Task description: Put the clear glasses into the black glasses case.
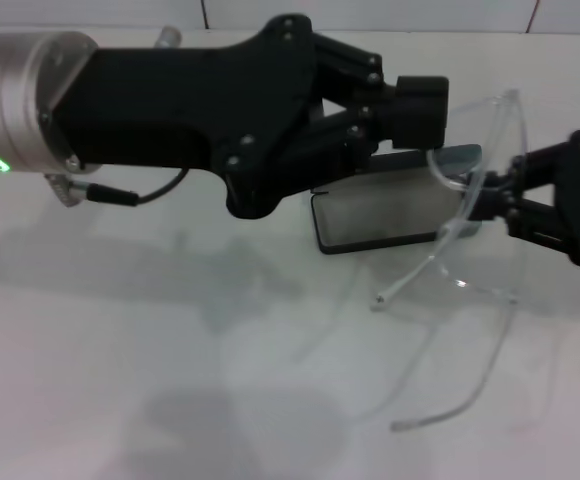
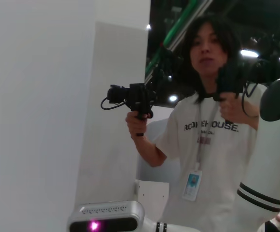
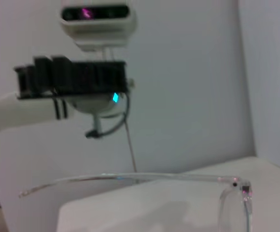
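The left end effector [image 1: 425,110] reaches across the white bench [image 1: 120,380] and hangs over the black glasses case [image 1: 390,210]; I cannot tell if it is open. The case lies open near the far edge, with only grey lining inside. Right of it, the right end effector [image 1: 480,200] pinches the clear glasses [image 1: 470,170], lifted above the case.

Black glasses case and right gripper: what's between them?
Head view: the clear glasses, held up at the right gripper, hang between it and the black glasses case.
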